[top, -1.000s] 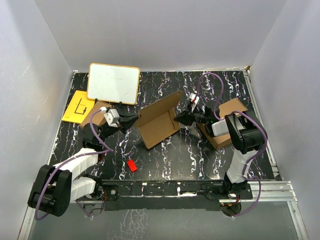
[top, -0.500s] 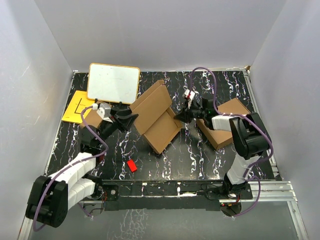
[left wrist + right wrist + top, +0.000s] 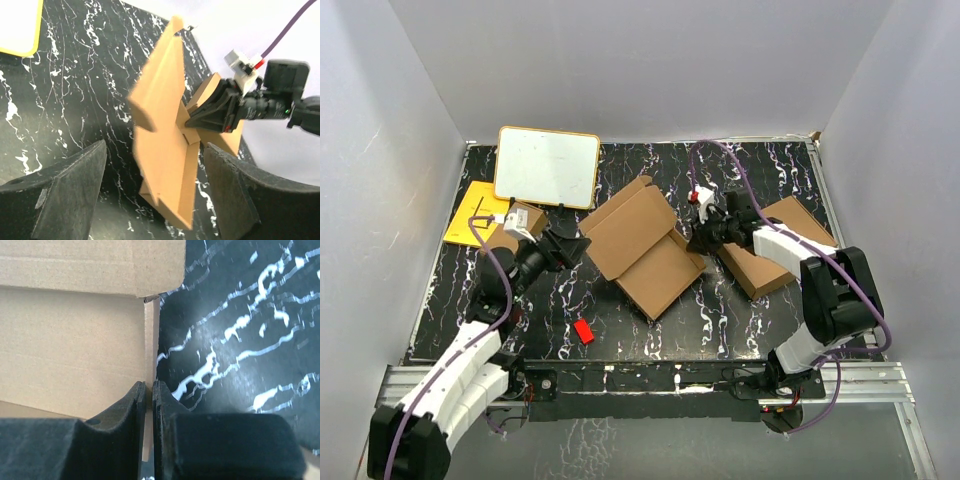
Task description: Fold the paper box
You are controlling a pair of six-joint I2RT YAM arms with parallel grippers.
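Finds the left gripper [image 3: 567, 248] newly spread wide and clear of the cardboard, having let go within the last second; finds the right gripper [image 3: 698, 240] pressed together on a thin edge flap at the right side of the paper box [image 3: 642, 248]. Means one-sided support only, with panels dropped from upright toward flat. Lies mid-frame in the overhead view: brown, creased, opened out, low walls already formed.

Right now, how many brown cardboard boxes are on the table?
3. The flat paper box lies mid-table. A thicker box sits on the right side. A small box sits on the left, next to the yellow sheet. Others could be hidden from view.
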